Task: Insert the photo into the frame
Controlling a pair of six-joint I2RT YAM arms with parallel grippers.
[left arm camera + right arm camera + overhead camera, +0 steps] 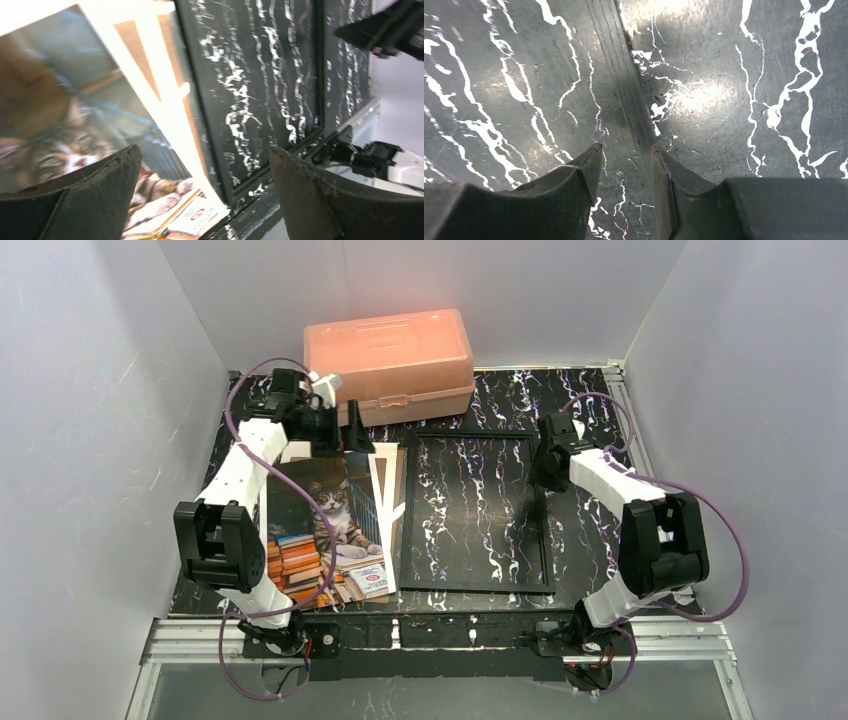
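Left of the frame: the photo (pixel 325 530) lies face up on the desk (pixel 590 410), just beside the frame's left bar and outside it.
Under the photo: a white sheet (pixel 160 105) and a brown board (pixel 137 55) peek out along its right edge.
Frame (pixel 480 586): flat on the desk, opening bare, marbled desk showing through.
Left gripper (pixel 205 165): released, jaws wide apart, hovering over the photo's far right part, holding nothing.
Right gripper (pixel 626 150): jaws partly apart, astride the frame's right bar, with a gap showing on one side; not clamped, as far as the wrist view shows.
Progress: early by my judgement; photo not yet in the frame. Lifting, carrying across and seating are all left.
Photo's look: tabby cat beside stacked orange-red books, blue tones behind; thin print, looks flat and uncreased.
Far edge: peach box (pixel 390 360), closed.
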